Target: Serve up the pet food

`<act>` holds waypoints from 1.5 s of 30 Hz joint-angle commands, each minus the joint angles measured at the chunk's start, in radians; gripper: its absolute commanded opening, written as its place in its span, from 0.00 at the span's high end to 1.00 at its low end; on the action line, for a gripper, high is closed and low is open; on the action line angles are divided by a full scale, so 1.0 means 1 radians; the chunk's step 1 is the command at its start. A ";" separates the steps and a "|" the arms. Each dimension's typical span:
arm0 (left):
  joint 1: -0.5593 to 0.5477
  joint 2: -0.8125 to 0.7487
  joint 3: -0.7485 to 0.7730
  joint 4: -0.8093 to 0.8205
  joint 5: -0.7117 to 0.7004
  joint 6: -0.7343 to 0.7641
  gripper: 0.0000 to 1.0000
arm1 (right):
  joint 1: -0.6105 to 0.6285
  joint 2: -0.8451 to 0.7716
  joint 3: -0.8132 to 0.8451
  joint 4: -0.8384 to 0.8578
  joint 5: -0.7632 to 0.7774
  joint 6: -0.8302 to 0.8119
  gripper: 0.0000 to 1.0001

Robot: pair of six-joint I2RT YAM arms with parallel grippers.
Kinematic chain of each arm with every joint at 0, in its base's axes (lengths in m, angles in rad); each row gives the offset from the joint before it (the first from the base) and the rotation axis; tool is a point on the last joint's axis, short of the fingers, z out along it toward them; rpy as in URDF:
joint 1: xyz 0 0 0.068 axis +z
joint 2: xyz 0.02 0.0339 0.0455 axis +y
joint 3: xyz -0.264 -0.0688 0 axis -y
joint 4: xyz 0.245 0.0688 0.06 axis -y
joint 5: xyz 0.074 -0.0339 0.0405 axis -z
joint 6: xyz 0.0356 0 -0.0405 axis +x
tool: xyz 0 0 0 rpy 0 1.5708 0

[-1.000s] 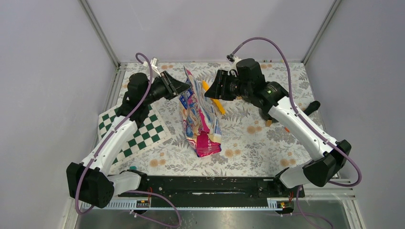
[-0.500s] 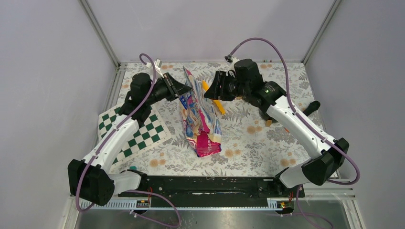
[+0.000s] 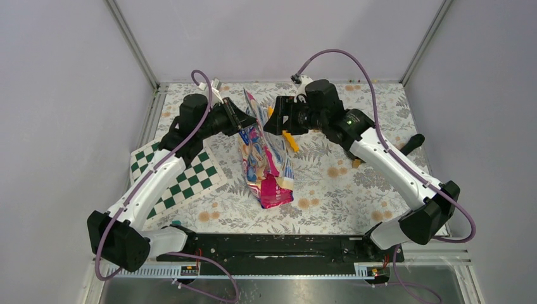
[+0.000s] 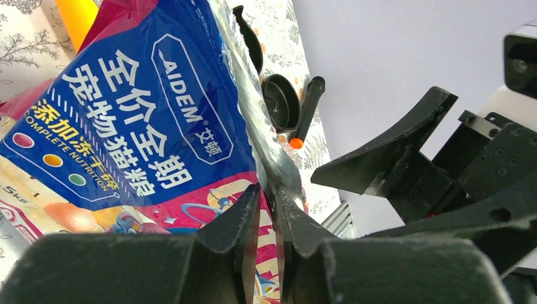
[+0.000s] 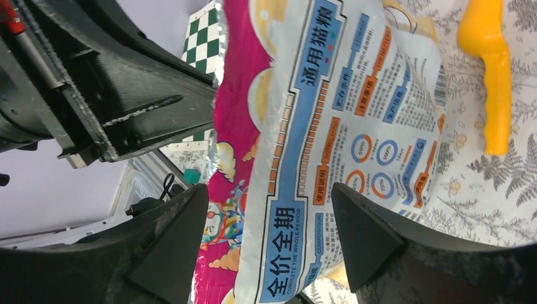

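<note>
Pinching the silvery top edge of the pet food bag [image 4: 139, 114] with the left gripper [image 4: 269, 215], fingers pressed together on the foil. Holding the right gripper [image 5: 269, 190] spread wide just across from it, one finger to either side of the bag's printed face in the wrist view; touching or not, cannot tell. Standing near mid-table on the floral tablecloth [image 3: 354, 183], the bag's top edge up at the far end between both grippers, its pink bottom toward the arm bases. Pet food itself out of sight in every view. Lying just beside the bag on its right, below the right gripper: an orange scoop [image 5: 491, 82]. Spread out left of the bag under the left arm: a green-and-white chequered mat [image 3: 183, 171]. Seen beyond the bag from the left wrist: a black round bowl [image 4: 282, 101], with a black stick [image 4: 308, 104] tipped in orange just beside it.
</note>
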State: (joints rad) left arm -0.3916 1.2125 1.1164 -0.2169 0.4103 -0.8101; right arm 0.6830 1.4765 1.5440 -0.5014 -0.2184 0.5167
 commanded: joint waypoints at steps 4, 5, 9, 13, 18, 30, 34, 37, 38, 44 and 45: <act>-0.012 0.053 0.049 -0.044 0.019 -0.062 0.87 | 0.023 0.008 0.014 0.133 -0.008 -0.044 0.25; -0.012 0.062 0.051 -0.035 0.029 -0.079 0.89 | 0.025 0.024 0.027 0.132 -0.016 -0.038 0.27; -0.011 0.077 0.054 -0.005 0.051 -0.116 1.00 | 0.030 0.070 0.064 0.132 -0.020 -0.028 0.33; -0.005 0.086 0.061 0.012 0.076 -0.146 1.00 | 0.032 0.097 0.088 0.132 -0.021 -0.024 0.38; 0.015 0.079 0.062 0.016 0.086 -0.162 1.00 | 0.030 0.109 0.091 0.100 0.048 0.002 0.73; 0.057 0.029 0.019 0.042 0.096 -0.134 1.00 | 0.030 0.082 0.078 0.103 0.083 0.016 1.00; 0.061 0.021 0.000 0.035 0.093 -0.131 1.00 | 0.031 0.079 0.073 0.106 0.065 0.061 1.00; 0.067 0.013 -0.002 0.030 0.088 -0.109 1.00 | 0.023 0.086 0.106 0.014 0.133 0.178 1.00; 0.067 0.012 0.003 0.019 0.084 -0.091 1.00 | 0.022 0.089 0.117 -0.010 0.136 0.198 1.00; 0.071 0.005 0.014 0.010 0.066 -0.041 1.00 | 0.021 0.099 0.137 -0.061 0.183 0.156 1.00; 0.071 0.007 0.016 0.011 0.074 -0.034 1.00 | 0.022 0.098 0.132 -0.049 0.168 0.138 1.00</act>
State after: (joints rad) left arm -0.3470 1.2507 1.1225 -0.1875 0.5121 -0.9192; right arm 0.7242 1.5890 1.6337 -0.4808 -0.1467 0.6910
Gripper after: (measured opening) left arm 0.009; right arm 0.014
